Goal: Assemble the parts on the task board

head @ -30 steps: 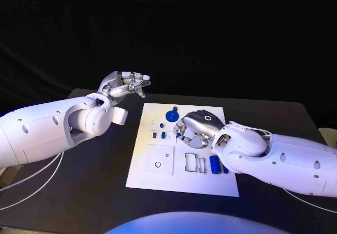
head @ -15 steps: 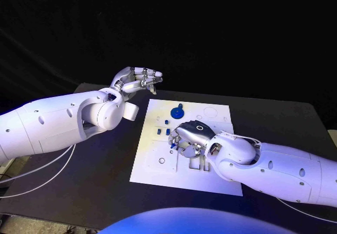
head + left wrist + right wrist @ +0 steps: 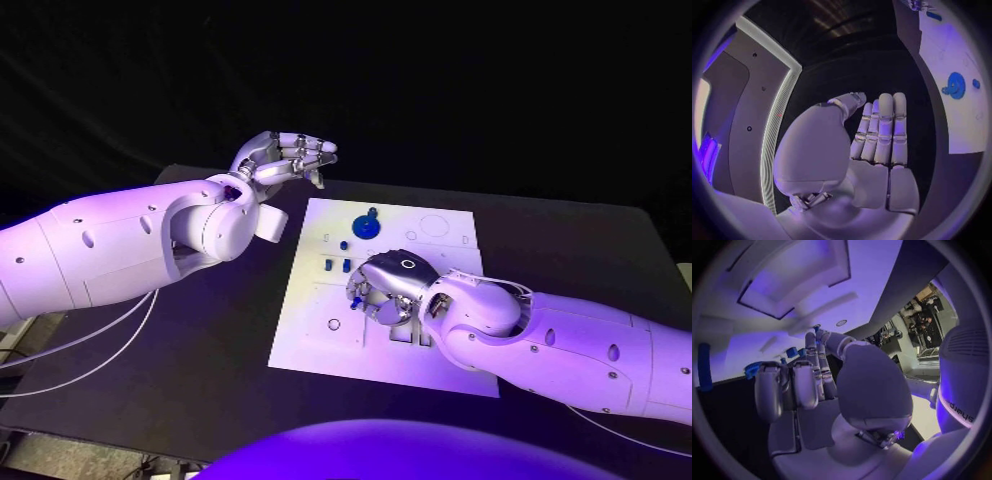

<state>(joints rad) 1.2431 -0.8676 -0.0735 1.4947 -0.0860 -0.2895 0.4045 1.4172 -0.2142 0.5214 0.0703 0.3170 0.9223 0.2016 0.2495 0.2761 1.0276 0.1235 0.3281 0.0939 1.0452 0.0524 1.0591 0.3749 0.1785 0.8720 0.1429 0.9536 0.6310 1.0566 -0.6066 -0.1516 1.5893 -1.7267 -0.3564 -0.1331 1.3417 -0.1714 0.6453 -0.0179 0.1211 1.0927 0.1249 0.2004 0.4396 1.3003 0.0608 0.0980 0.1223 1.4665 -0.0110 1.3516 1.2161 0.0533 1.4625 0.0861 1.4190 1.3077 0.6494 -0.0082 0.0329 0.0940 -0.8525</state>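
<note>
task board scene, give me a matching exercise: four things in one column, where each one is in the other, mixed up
Things:
1. left hand
2. right hand
3. blue round part
4. task board

Places:
A. on the board's far end
B. lying on the black table
C. raised beyond the board's far left corner, holding nothing
D. low over the board's middle

Pairs: 1-C, 2-D, 3-A, 4-B

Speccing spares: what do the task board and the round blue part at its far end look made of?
Task board: looks like rigid plastic or painted sheet, matte white; flat, even surface with crisp cut-out slots. Round blue part: probably moulded or printed plastic, solid saturated blue, no metallic shine. Neither can be confirmed by look alone.
</note>
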